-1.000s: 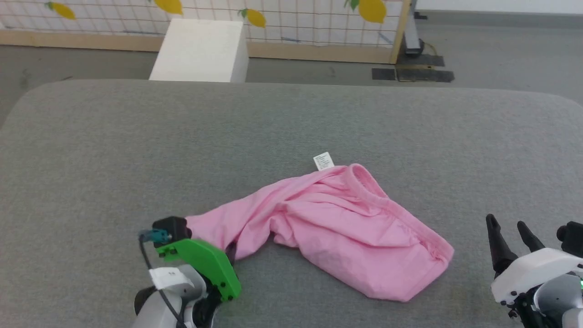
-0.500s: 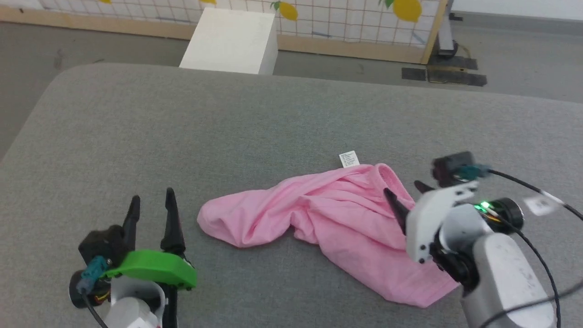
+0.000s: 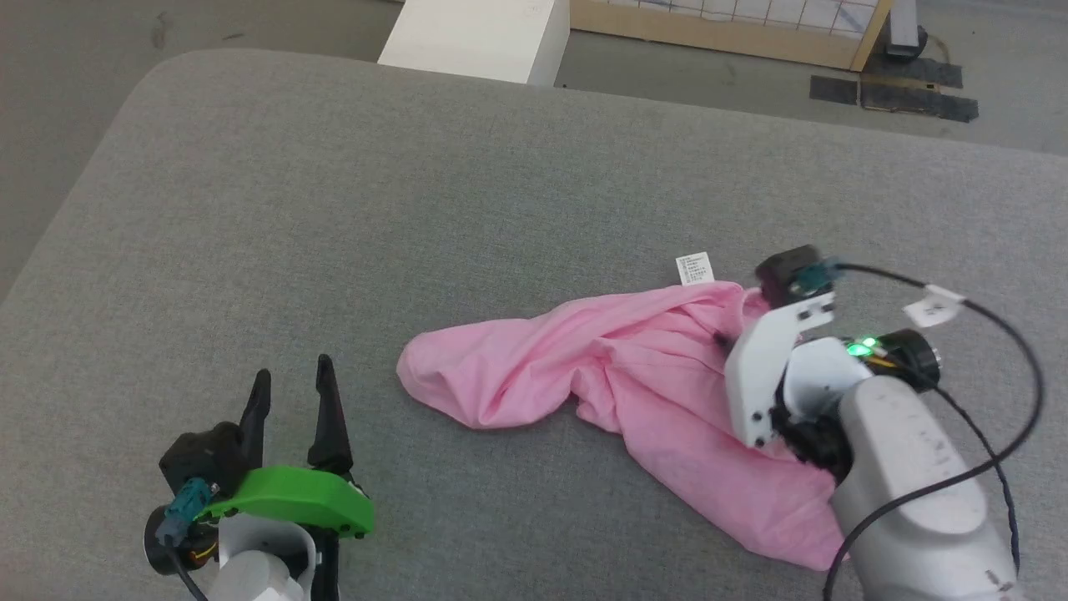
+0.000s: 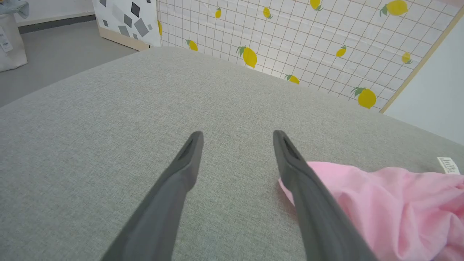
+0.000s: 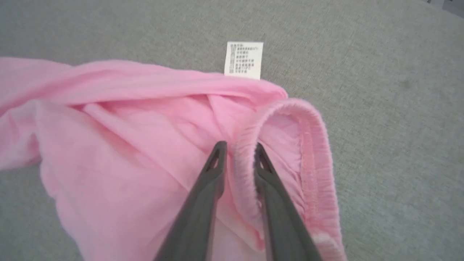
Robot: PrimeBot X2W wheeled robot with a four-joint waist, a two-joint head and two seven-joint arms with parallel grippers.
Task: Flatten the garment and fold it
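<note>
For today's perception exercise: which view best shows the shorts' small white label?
Right wrist view: the small white printed label lies close, print lines visible, touching the light pink fabric shorts. Head and left wrist views show it tiny, unreadable.

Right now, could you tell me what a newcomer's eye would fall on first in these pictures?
The crumpled pink shorts on the grey padded surface stand out first, right of centre in the head view, a white label at their far edge. Next, the right gripper, its fingers either side of the gathered waistband. The left gripper stands open and empty at the lower left.
</note>
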